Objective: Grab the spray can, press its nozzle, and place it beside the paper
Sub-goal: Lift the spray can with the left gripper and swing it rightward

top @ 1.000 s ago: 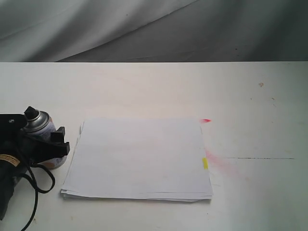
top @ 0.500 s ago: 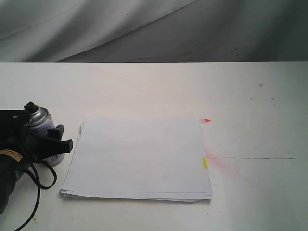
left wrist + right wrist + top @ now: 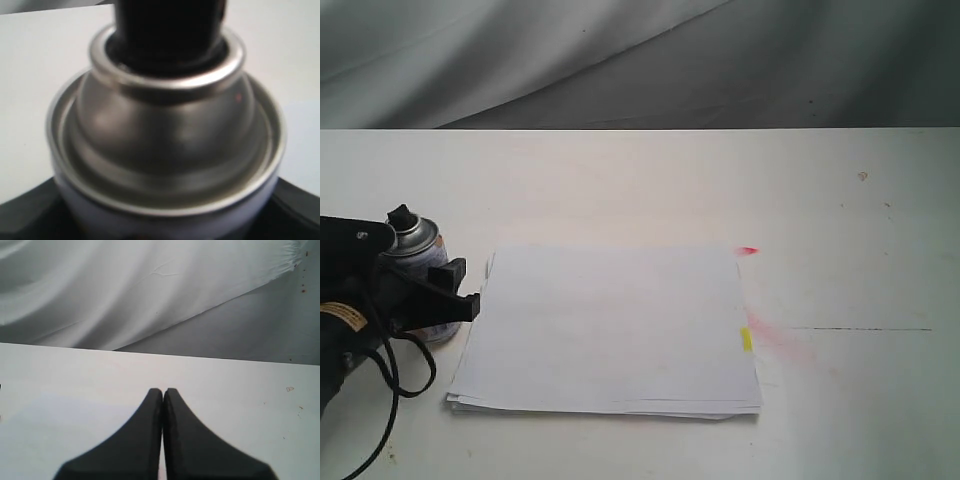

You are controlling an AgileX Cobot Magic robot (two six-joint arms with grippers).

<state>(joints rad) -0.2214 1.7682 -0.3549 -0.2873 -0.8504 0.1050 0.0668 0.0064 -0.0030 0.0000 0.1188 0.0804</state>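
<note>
The spray can (image 3: 420,250) stands upright at the table's left, just left of the paper (image 3: 610,325), its black nozzle (image 3: 400,216) on top. My left gripper (image 3: 415,278) is shut on the can's body, with one black finger (image 3: 453,288) showing on the side toward the paper. The left wrist view is filled by the spray can's shiny shoulder (image 3: 165,145) and the nozzle (image 3: 167,30), with my left gripper (image 3: 160,232) around the body below. My right gripper (image 3: 163,392) is shut on nothing over bare table and is not in the exterior view.
A yellow tab (image 3: 746,339) sticks out at the paper's right edge, with red stains (image 3: 748,250) on the table beside it. A thin dark line (image 3: 860,328) runs further right. A black cable (image 3: 395,395) loops under the left arm. Grey cloth hangs behind.
My left gripper has carried the spray can a little to the right and away from the table's front, closer to the paper's left edge. The paper has not moved.
</note>
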